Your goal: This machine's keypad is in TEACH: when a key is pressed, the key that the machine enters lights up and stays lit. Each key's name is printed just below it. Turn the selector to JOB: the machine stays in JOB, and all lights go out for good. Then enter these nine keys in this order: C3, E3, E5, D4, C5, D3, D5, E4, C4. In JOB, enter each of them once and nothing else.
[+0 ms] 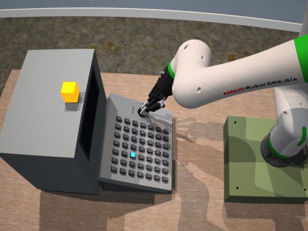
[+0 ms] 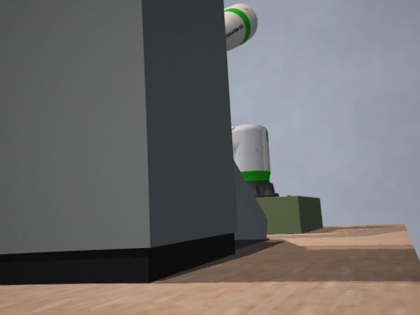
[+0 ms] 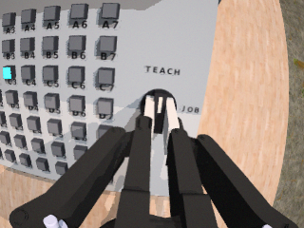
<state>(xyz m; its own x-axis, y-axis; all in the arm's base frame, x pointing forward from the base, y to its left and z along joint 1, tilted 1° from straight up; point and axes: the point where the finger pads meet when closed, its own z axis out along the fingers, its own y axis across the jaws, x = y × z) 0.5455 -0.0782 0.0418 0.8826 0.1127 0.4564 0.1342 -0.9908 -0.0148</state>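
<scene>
wrist view — gripper [image 3: 159, 109] pinching the selector [image 3: 159, 98] knob, one cyan key [image 3: 8, 74] lit.

The keypad [image 1: 139, 149] sits on the table [image 1: 194, 211] between the machine cabinet [image 1: 47, 119] and the arm's base plate [image 1: 238, 191]; a cube [image 1: 70, 92] rests atop the cabinet.
</scene>
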